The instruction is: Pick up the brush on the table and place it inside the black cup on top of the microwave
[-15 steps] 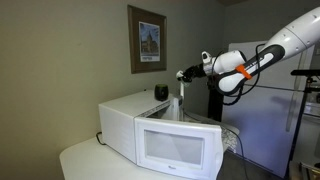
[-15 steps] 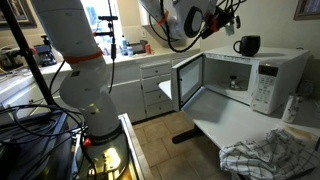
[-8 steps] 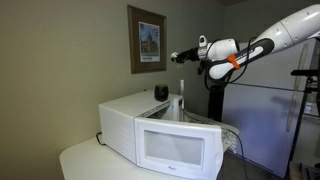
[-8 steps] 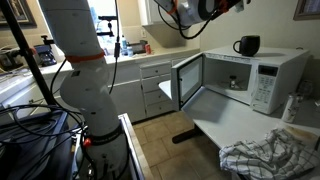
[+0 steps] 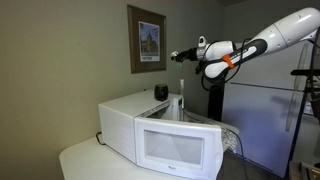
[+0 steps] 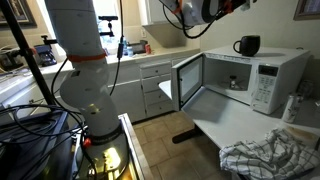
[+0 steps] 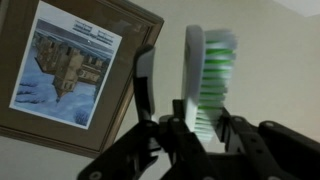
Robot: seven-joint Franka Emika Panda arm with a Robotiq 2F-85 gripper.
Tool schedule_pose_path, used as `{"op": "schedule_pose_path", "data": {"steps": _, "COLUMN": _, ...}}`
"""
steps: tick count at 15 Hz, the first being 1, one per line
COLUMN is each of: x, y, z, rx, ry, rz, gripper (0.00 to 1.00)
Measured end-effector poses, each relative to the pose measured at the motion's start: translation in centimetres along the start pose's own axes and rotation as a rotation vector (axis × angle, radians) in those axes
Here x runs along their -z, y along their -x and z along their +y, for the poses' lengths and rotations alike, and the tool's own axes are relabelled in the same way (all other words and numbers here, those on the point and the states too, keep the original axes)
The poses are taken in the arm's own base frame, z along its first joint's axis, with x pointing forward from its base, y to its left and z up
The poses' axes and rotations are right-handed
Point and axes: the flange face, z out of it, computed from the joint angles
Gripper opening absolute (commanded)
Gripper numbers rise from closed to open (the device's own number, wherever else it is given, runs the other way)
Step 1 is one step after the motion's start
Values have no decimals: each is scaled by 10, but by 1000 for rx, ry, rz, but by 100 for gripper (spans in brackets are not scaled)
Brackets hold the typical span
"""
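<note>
Brush (image 7: 207, 80) between the fingers (image 7: 146, 85), bristled head level with their tips

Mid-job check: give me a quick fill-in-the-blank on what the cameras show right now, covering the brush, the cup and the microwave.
1. The hand grips the brush, whose bristles are white and ____.
2. The microwave has its door standing ____.
3. The black cup sits on ____ of the microwave.
4. In both exterior views the hand is ____ than the black cup.
Missing words: green; open; top; higher.
</note>
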Motion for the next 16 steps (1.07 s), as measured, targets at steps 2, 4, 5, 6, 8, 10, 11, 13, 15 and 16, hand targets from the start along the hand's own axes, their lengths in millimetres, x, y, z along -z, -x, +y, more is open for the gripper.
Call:
{"op": "schedule_pose_path", "data": {"steps": 2, "x": -17, "y": 12, "z": 5, "rx": -59, "ry": 33, "rz": 37, "gripper": 8}}
{"op": "schedule_pose_path", "data": {"steps": 4, "x": -40, "y": 24, "z": 5, "rx": -98, "ry": 48, "rz": 67, "gripper": 8}}
{"op": "schedule_pose_path", "data": {"steps": 5, "x": -51, "y": 29, "z": 5, "rx": -112, "ry": 52, "rz": 81, "gripper": 8}}
{"op": "schedule_pose_path", "data": {"steps": 6, "x": -62, "y": 33, "z": 4, "rx": -124, "ry": 53, "rz": 90, "gripper": 8}}
{"op": "schedule_pose_path", "data": {"steps": 8, "x": -81, "y": 40, "z": 0, "rx": -155, "ry": 53, "rz": 97, "gripper": 8}}
{"op": "schedule_pose_path", "data": {"steps": 10, "x": -95, "y": 49, "z": -8, "rx": -177, "ry": 46, "rz": 84, "gripper": 8}}
{"op": "schedule_pose_path", "data": {"steps": 11, "x": -98, "y": 53, "z": -12, "rx": -186, "ry": 40, "rz": 69, "gripper": 8}}
{"op": "schedule_pose_path", "data": {"steps": 13, "x": -104, "y": 62, "z": -21, "rx": -205, "ry": 25, "rz": 29, "gripper": 8}}
{"op": "schedule_pose_path", "data": {"steps": 15, "x": -108, "y": 69, "z": -25, "rx": -226, "ry": 19, "rz": -3, "gripper": 8}}
{"op": "schedule_pose_path", "data": {"steps": 16, "x": -109, "y": 72, "z": -28, "rx": -230, "ry": 17, "rz": -3, "gripper": 8}}
